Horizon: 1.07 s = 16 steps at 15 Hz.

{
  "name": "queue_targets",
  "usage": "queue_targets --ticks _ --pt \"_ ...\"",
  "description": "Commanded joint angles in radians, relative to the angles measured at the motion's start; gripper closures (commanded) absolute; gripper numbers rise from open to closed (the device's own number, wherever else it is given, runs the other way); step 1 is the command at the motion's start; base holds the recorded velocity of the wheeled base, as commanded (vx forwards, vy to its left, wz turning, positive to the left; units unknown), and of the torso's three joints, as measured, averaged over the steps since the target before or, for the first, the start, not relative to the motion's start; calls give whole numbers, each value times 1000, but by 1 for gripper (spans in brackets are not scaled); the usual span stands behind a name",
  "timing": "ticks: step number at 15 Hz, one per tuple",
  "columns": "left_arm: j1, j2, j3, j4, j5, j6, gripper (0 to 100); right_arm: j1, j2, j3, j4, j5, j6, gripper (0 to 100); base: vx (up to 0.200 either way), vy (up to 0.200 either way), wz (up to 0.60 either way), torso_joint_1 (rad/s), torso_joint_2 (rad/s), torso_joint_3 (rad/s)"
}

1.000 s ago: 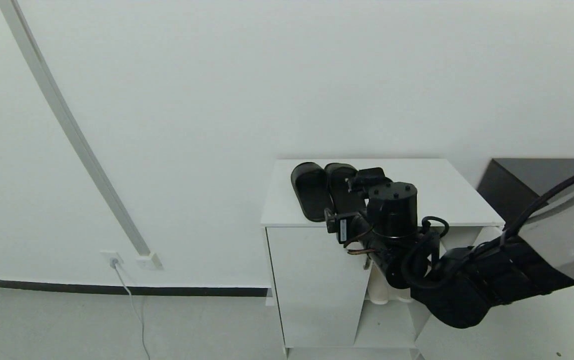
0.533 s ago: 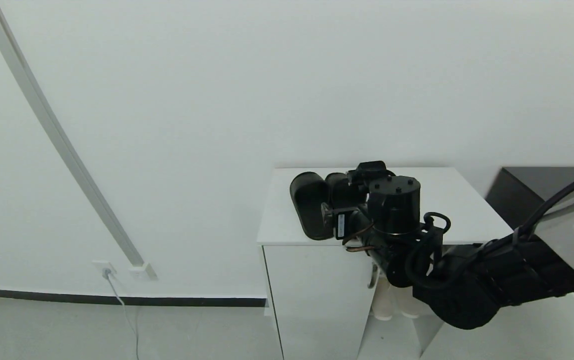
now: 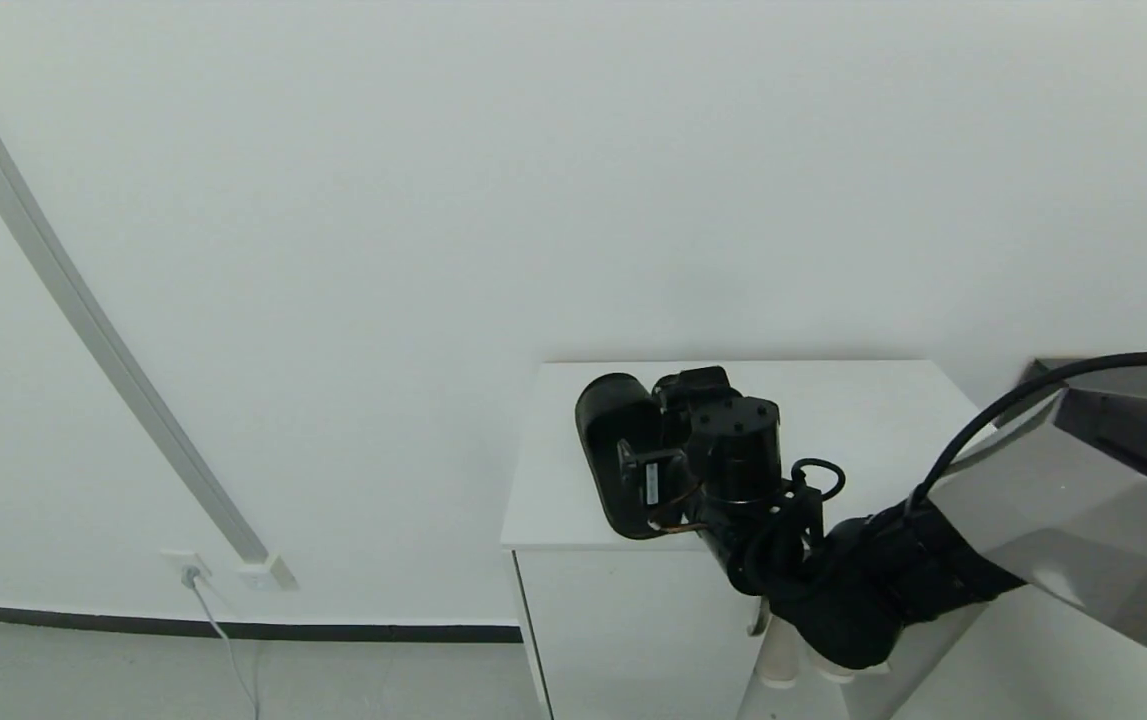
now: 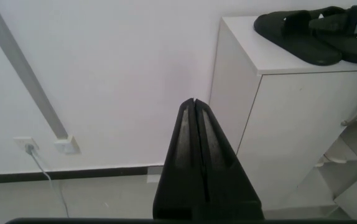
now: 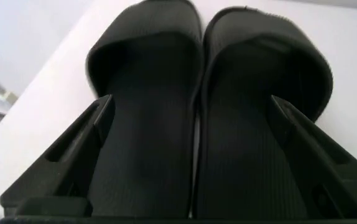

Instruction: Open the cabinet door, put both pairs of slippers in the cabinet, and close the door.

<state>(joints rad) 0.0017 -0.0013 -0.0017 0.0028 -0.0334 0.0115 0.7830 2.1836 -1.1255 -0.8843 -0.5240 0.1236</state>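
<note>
Head view: black slippers (image 3: 601,430) sit atop the white cabinet (image 3: 863,420) under the right arm (image 3: 833,590). Left wrist view: the left gripper (image 4: 194,106), fingers pressed together, holds nothing. Right wrist view: the right gripper (image 5: 191,106) gapes wide, straddling the pair.

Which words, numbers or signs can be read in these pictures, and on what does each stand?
None can be read.
White label on the right arm: too small to read.
Black slippers and cabinet: no print visible.
</note>
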Motion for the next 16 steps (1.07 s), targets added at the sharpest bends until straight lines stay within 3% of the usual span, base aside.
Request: queue_targets --ticks 1,7,15,16 --pt "0 1 0 0 1 -1 100 -28 91 -65 -2 15 -16 0 0 0 0 0 0 0" --pt "0 1 0 0 1 -2 100 -91 179 -235 67 35 -18 0 0 0 0 0 0 0" --pt "0 1 0 0 1 -1 100 -103 248 -355 90 35 -36 0 0 0 0 0 0 0" --pt "0 1 0 0 1 -1 100 -103 248 -356 90 35 -38 100 0 0 0 0 0 0"
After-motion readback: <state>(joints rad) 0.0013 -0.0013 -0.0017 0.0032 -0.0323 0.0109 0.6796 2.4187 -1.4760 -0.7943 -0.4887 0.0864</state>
